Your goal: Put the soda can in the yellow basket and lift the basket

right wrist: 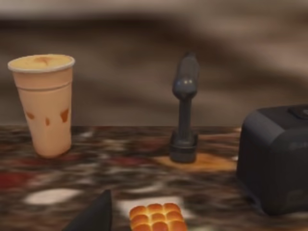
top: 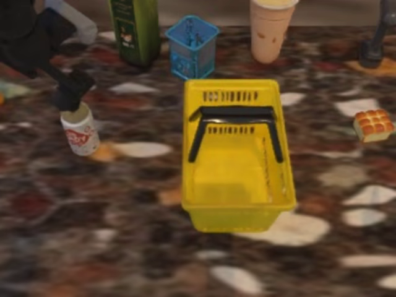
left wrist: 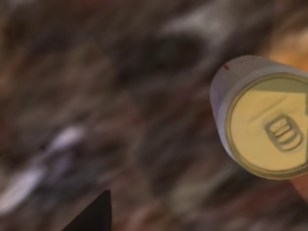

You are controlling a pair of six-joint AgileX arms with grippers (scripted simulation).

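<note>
Can [top: 80, 131] directly under left gripper [top: 69, 99]

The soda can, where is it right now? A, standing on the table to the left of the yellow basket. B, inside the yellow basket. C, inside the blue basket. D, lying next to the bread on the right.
A: in the top view the soda can stands upright on the table, left of the empty yellow basket, with the left hand just above it.
</note>
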